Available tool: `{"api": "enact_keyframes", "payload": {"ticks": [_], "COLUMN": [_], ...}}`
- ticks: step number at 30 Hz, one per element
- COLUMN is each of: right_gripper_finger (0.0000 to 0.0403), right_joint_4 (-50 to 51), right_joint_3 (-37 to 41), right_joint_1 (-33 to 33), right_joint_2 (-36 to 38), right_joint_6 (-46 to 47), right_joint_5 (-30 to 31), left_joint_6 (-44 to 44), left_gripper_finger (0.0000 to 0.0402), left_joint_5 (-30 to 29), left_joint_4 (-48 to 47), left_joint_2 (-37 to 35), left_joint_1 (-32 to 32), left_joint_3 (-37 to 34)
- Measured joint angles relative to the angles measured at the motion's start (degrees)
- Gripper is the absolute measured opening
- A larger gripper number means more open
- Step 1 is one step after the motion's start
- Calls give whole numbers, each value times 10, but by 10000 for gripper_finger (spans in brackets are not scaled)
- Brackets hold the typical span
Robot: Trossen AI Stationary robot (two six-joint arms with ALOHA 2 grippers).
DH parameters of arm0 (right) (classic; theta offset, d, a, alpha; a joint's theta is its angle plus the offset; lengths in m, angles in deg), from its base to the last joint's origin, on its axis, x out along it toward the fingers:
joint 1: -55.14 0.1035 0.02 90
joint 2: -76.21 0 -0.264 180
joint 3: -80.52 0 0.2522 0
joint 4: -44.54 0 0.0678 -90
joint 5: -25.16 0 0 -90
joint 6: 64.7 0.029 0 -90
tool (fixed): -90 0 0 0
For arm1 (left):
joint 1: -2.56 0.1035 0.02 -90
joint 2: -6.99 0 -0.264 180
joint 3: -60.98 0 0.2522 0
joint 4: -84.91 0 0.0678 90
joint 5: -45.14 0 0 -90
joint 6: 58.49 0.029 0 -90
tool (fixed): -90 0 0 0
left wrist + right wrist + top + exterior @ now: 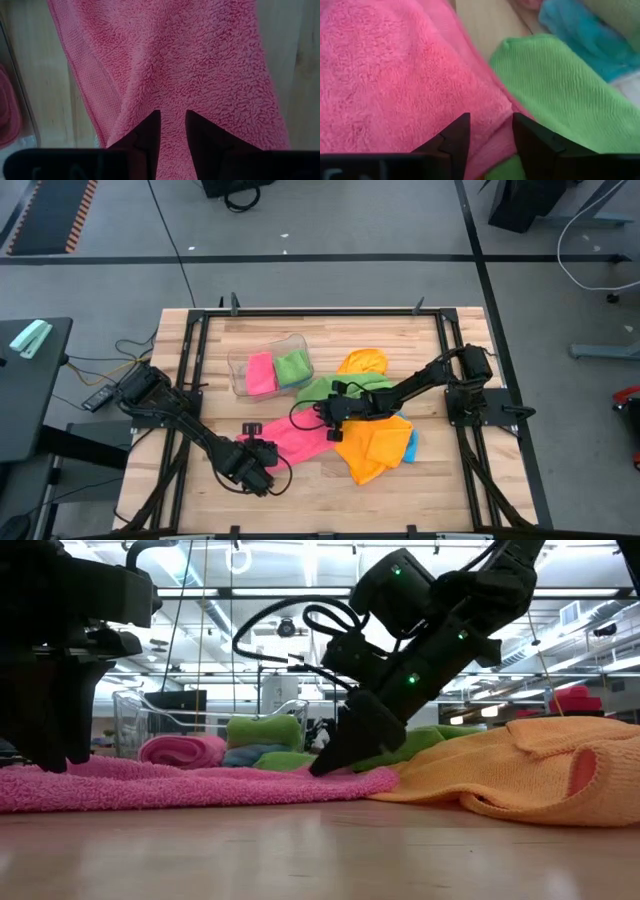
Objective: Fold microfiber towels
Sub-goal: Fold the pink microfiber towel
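Open at pink towel [295, 438] edges, both hands.

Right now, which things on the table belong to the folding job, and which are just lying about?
Job:
pink towel, with left gripper and right gripper on it
green towel
orange towels
blue towel

Lying about:
clear tub with folded towels
cables
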Motion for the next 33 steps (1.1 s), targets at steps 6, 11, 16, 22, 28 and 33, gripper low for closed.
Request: {"api": "enact_keyframes", "payload": {"ticks": [6,11,16,22,28,33], "right_gripper_finger": [119,83,49,41,41,41], "right_joint_4": [-7,-16,-14,-10,6,45], "right_joint_3": [0,0,0,0,-1,-19], "right_joint_1": [0,0,0,0,0,0], "right_joint_2": [-4,-4,-4,2,20,20], "right_joint_6": [0,-2,-2,-1,2,7], "right_joint_5": [5,5,1,0,-2,-1], "left_joint_6": [0,0,0,0,0,1], "left_gripper_finger": [100,95,95,90,85,90], "left_joint_5": [0,0,0,0,0,0], "left_joint_4": [-1,-1,-1,-1,0,5], "left_joint_2": [0,0,0,0,0,0], "left_joint_1": [0,0,0,0,-1,-1], "left_joint_3": [0,0,0,0,0,0]}}
